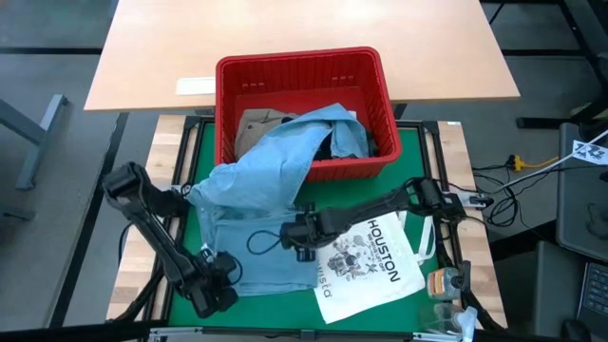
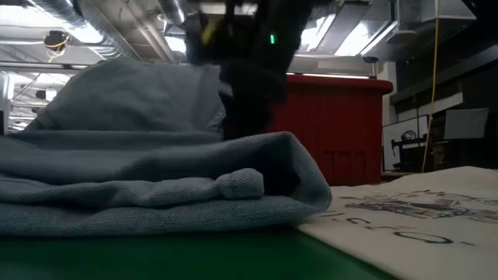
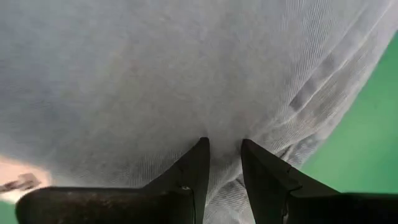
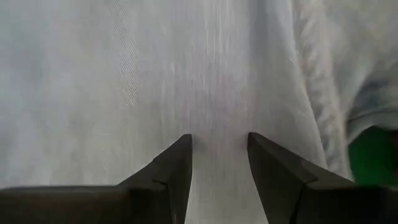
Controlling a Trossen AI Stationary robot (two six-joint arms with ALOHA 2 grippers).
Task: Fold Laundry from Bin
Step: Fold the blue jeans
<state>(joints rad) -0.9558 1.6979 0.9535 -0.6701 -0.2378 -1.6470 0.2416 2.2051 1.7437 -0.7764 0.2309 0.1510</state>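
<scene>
A light blue denim garment hangs out of the red bin over its near rim, and its lower part lies spread on the green mat. In the low view the garment lies in thick folds. My left gripper is part open over the garment near its near-left part. My right gripper is part open over it at its right side, beside the white "HOUSTON" tote bag. A khaki piece and a dark piece of laundry lie in the bin. My left gripper holds its two fingers apart over the denim cloth, coming steeply from above. Creases run out from the gap. One layer or several, I cannot tell; the cloth around it lies on the mat. My right gripper holds its two fingers apart over the denim cloth, slanting down from the table's right. The cloth shows straight streaks running away from the gap. I cannot tell how many layers it has.
The tote bag lies flat on the mat's near right part, under my right arm. The bin stands at the mat's far edge, with a wooden table behind it. Small items sit at the near right corner.
</scene>
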